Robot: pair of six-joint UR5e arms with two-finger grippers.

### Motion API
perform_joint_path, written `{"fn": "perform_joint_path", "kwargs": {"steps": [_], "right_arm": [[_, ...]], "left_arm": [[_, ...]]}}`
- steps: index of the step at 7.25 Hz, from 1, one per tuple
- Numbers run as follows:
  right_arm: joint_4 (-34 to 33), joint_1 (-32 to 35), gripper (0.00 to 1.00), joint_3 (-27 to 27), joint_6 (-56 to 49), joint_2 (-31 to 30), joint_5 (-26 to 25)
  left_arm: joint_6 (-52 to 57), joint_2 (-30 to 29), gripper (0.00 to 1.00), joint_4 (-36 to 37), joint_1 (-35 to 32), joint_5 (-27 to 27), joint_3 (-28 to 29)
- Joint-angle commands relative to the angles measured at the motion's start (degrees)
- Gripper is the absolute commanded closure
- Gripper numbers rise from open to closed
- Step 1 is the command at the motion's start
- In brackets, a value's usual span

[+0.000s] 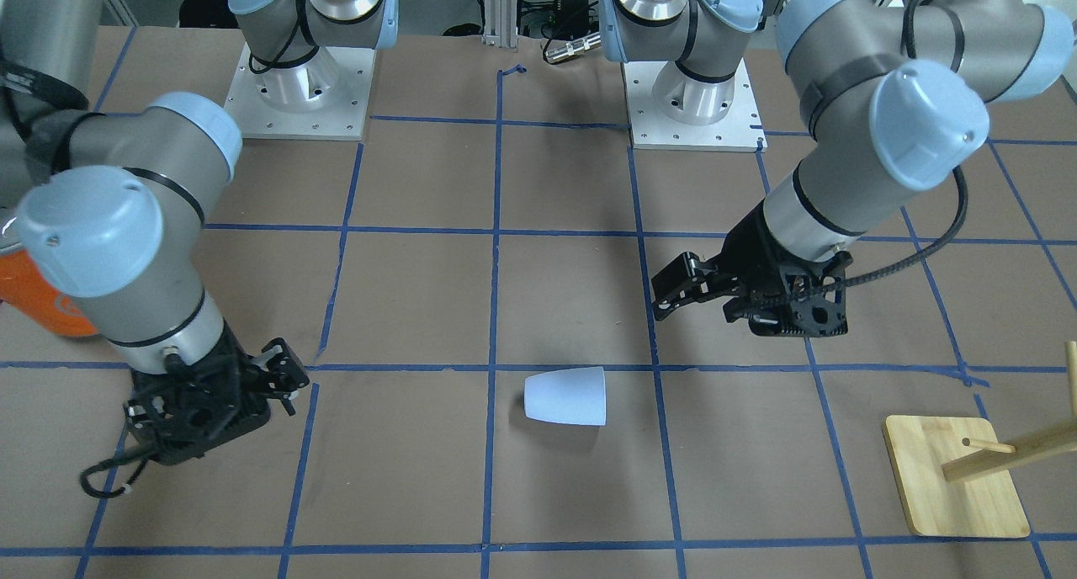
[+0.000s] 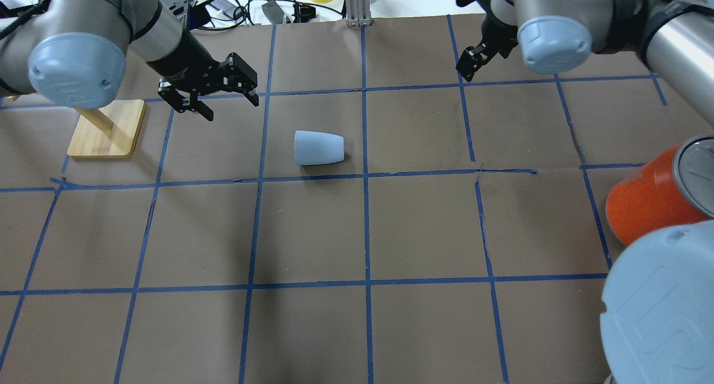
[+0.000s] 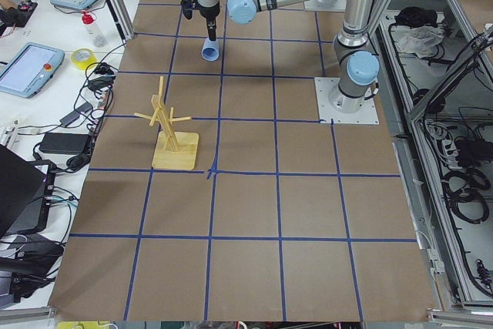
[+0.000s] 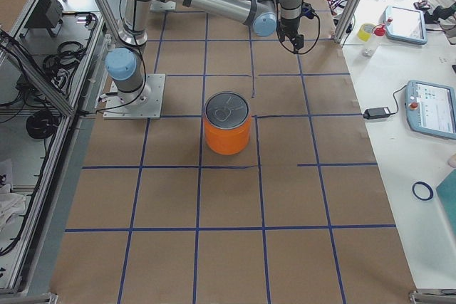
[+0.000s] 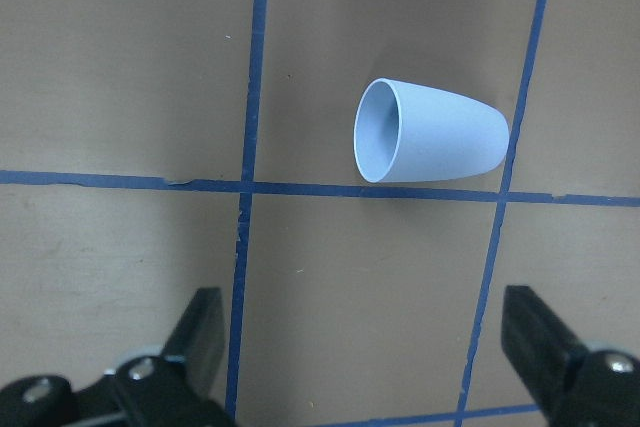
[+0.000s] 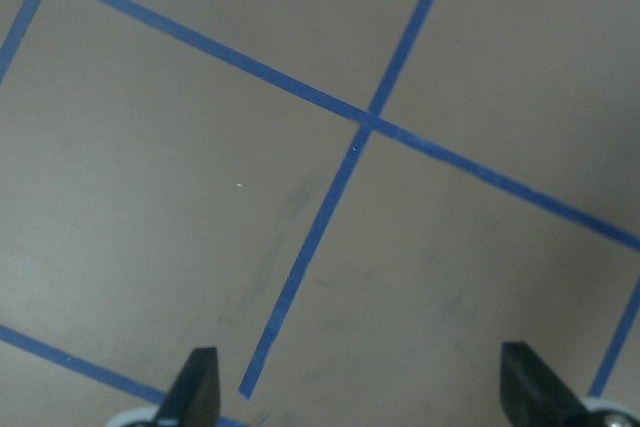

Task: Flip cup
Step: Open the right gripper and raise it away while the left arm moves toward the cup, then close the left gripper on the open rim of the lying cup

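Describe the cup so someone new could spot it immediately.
On the brown, blue-gridded table, look near the middle. The cup lies on its side there: small, pale bluish-white, tapered, handleless, far smaller than the orange can.

Pale blue cup [image 2: 318, 148] on its side

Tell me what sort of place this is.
Probably a robotics lab: arms on bolted base plates, a table gridded with blue tape, and a teach pendant on a side bench.
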Motion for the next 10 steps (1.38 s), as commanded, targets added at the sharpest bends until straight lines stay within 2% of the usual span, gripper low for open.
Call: {"fn": "perform_joint_path", "kwargs": {"steps": [1, 2, 3, 4, 5, 6, 7, 8, 9, 10], "right_arm": [[6.11, -0.84, 0.00, -0.05, 21.34, -6.44, -0.06], [8.38, -0.58, 0.00, -0.05, 23.78, -10.29, -0.75], [13.80, -0.58, 0.00, -0.05, 28.07, -12.33, -1.02], [15.07, 0.72, 0.00, -0.57, 35.51, -12.70, -0.68], [16.74, 4.83, 0.00, -1.10, 38.37, -12.96, -4.07], [17.10, 9.83, 0.00, -0.41, 38.83, -12.27, -10.97], [16.58, 11.36, 0.00, -0.40, 39.27, -10.70, -10.17], [16.32, 10.68, 0.00, -0.66, 39.27, -11.03, -6.51], [16.40, 9.02, 0.00, -0.23, 38.58, -10.95, -4.47], [16.84, 5.43, 0.00, -0.23, 38.40, -11.03, 1.03]], "left_arm": [[4.41, -4.55, 0.00, 3.98, 0.06, -7.16, -1.12], [9.23, -6.13, 0.00, 4.77, 0.06, -12.23, -2.52], [9.54, -7.54, 0.00, 5.74, 0.14, -13.33, -3.06], [9.80, -9.21, 0.00, 8.18, 0.14, -13.51, -3.15], [10.85, -10.96, 0.00, 10.56, 0.14, -14.47, -3.33], [13.21, -12.63, 0.02, 10.93, 0.14, -18.40, -3.68], [14.71, -14.13, 0.02, 12.85, 0.14, -18.87, -4.03], [14.81, -15.80, 0.07, 13.91, 0.14, -19.14, -4.03], [14.82, -16.34, 0.52, 14.10, 0.14, -19.40, -4.12], [14.82, -16.78, 0.67, 13.92, 0.14, -22.10, -4.21]]}}
